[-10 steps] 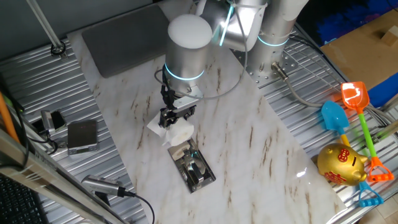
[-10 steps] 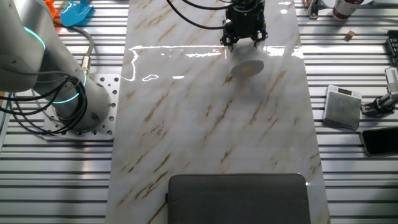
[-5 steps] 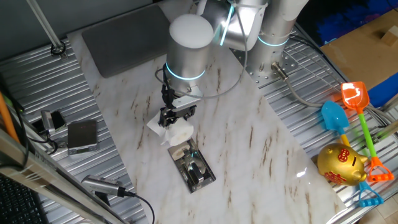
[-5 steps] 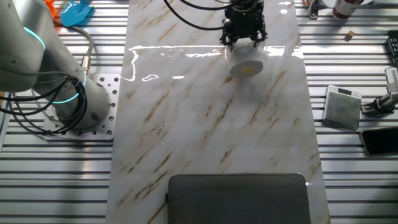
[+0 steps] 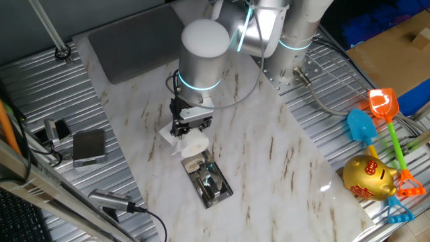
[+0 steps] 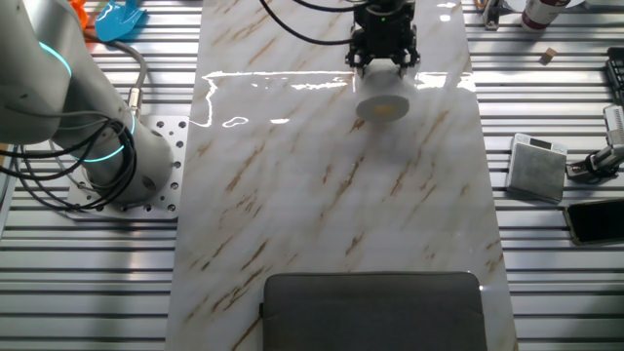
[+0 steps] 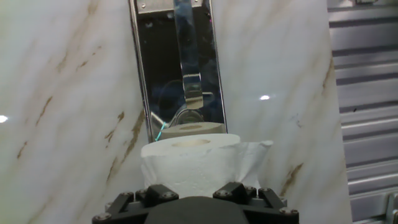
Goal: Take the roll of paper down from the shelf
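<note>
roll of paper (image 7: 189,163) clamped in gripper (image 7: 194,198), just off shelf (image 7: 177,68)

Robot lab, slatted metal bench (image 5: 322,128), cables (image 6: 58,166)

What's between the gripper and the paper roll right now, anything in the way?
Nothing visible. In the hand view the gripper sits right at the roll of paper, which it holds just off the near end of the shelf. One fixed view shows the same. Bare marble lies around it.
</note>
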Controlling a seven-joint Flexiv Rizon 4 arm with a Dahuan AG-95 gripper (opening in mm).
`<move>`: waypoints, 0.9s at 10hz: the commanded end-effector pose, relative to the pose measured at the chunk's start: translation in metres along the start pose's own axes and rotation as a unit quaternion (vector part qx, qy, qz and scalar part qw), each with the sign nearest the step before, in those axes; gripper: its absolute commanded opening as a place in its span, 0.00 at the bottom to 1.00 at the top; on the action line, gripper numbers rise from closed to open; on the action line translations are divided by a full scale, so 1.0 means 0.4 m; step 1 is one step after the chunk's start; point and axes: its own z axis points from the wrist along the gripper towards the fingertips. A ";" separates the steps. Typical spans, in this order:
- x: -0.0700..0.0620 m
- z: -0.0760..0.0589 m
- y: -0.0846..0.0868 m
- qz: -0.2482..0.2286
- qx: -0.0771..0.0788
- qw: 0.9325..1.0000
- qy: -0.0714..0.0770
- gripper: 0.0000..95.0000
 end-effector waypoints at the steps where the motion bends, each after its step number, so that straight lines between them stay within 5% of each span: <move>1: 0.010 -0.004 -0.002 -0.008 -0.009 1.000 -0.013 0.00; 9: 0.138 -0.010 -0.046 -0.063 -0.021 0.998 -0.017 0.00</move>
